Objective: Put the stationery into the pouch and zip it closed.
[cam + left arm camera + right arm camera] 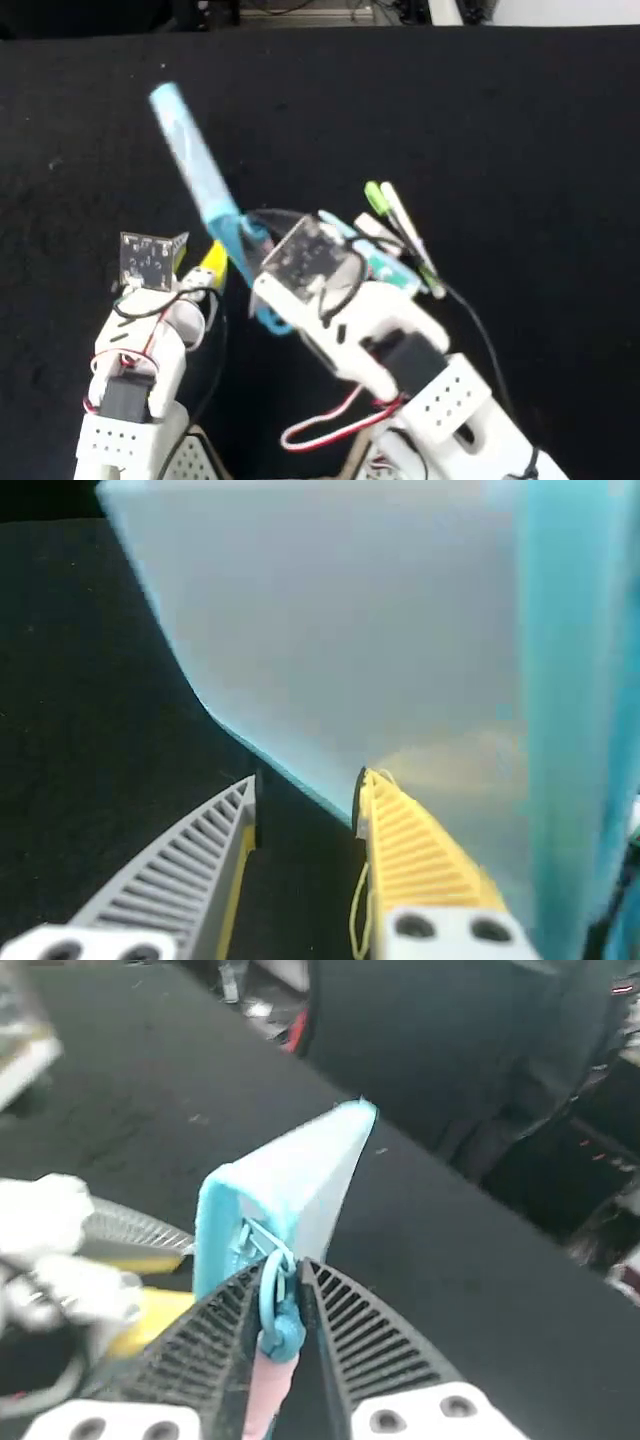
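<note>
- Your right gripper (290, 1265) has its two black fingers pinched nearly together on the teal zip pull (276, 1312). The looped pull sits right in the slot between them.
- A pink piece (265, 1395) shows below the pull, between the same fingers. You can't tell what it is.
- The pouch (195, 160) is pale blue and see-through, with a teal edge. It is a long slanted shape over the left part of the bench (500, 120), pointing toward the far left corner.
- The pouch's near end is at the right gripper (250, 240), and its far end is well out from both arms.
- From the right wrist view the pouch (290, 1175) stands up on its narrow edge from the pull. You can't tell whether its far end touches the bench.
- You can't tell how far the zip is closed.
- Your left gripper (307, 780) has its jaws parted, grey finger on one side and yellow on the other, with bare black bench showing in the gap.
- It has hold of nothing. The pouch's lower edge (330, 660) crosses just past the fingertips, and the yellow tip is touching or almost touching it.
- From above, the left gripper (215, 265) sits just beside the near end of the pouch, close to the right gripper.
- The pens (400, 225), one green-capped and one white, lie together outside the pouch, right of the bench's middle. They are just beyond the right arm, which partly hides them.
</note>
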Robot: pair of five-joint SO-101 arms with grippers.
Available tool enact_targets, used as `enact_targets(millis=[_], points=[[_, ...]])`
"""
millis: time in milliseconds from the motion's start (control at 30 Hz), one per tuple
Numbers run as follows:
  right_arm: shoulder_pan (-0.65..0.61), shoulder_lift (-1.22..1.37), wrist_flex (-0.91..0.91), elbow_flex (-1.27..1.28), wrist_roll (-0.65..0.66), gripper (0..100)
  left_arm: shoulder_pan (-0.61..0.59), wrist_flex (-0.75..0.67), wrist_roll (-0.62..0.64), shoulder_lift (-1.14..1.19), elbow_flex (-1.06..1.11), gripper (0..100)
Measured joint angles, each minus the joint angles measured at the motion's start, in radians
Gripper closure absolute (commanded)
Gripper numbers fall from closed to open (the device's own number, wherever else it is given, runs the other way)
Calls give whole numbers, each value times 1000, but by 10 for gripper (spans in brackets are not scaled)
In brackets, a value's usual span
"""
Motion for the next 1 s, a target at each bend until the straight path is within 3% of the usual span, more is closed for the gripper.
enact_targets(millis=[333,767,1000], points=[[-71,-2,46,75,0,987,-2,3,-9,2,0,827],[-72,0,44,183,2,987,-80,49,-242,2,0,827],[-75,0,-137,307,-5,987,-160,190,-338,0,-46,827]])
